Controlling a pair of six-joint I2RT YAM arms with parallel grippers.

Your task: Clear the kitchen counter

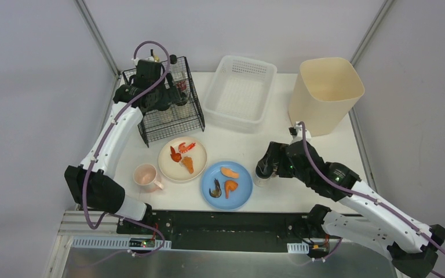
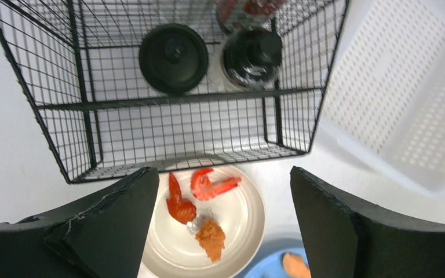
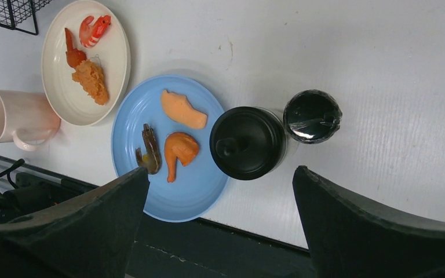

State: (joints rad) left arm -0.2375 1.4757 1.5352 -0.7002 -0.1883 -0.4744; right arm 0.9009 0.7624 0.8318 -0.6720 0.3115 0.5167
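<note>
Right gripper point(image 3: 220, 174) jaws wide and empty, hovering over black-lidded jar point(image 3: 248, 142) at the rim of blue plate point(image 3: 128, 139); smaller black-capped jar point(image 3: 312, 116) looks to be touching it, so a descending finger could tip it or clip the plate. Left gripper point(image 2: 223, 174) also wide, holding nothing, near wire rack point(image 2: 174, 98), might snag a wire. Kitchen counter point(image 1: 249, 145) sits under everything, loaded with cream plate point(image 1: 182, 159) and mug point(image 1: 146, 175)

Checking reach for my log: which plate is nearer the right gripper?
The blue plate, right beside the right gripper; the cream plate lies farther left, next to the pink mug.
</note>
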